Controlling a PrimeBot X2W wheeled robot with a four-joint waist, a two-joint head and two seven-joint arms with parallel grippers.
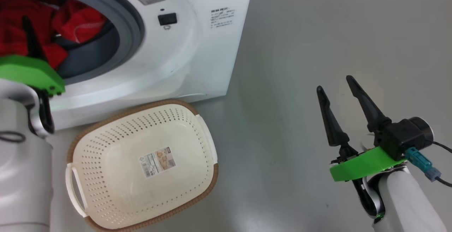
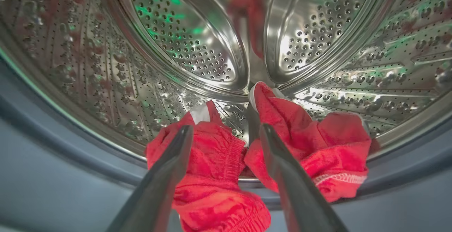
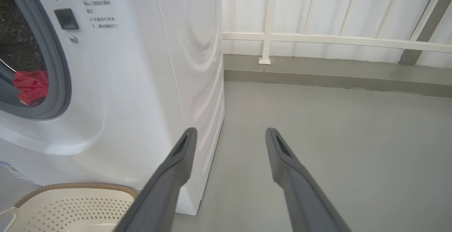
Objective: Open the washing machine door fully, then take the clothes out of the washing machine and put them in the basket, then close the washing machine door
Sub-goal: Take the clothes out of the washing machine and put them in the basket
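Your left gripper (image 2: 226, 129) reaches into the mouth of the washing machine (image 1: 197, 59). Its two fingers are spread wide and grasp nothing. You see the tips just over the clothes (image 2: 219, 154), one above each red heap; whether they touch the fabric cannot be told.

Your right gripper (image 1: 334, 83) hangs over the bare grey floor (image 1: 317, 30), well apart from the machine's right side, also released and carrying nothing.

The basket (image 1: 116, 189) stands on the floor below the round opening, its brown rim close against the foot of the machine's front, a paper label (image 1: 159, 161) on its bottom.

The clothes lie at the front edge of the steel drum (image 2: 183, 37), spilling over the grey rubber ring (image 1: 130, 23).

Beyond the machine's side, a white railing (image 3: 317, 39) runs along the far edge of the floor.
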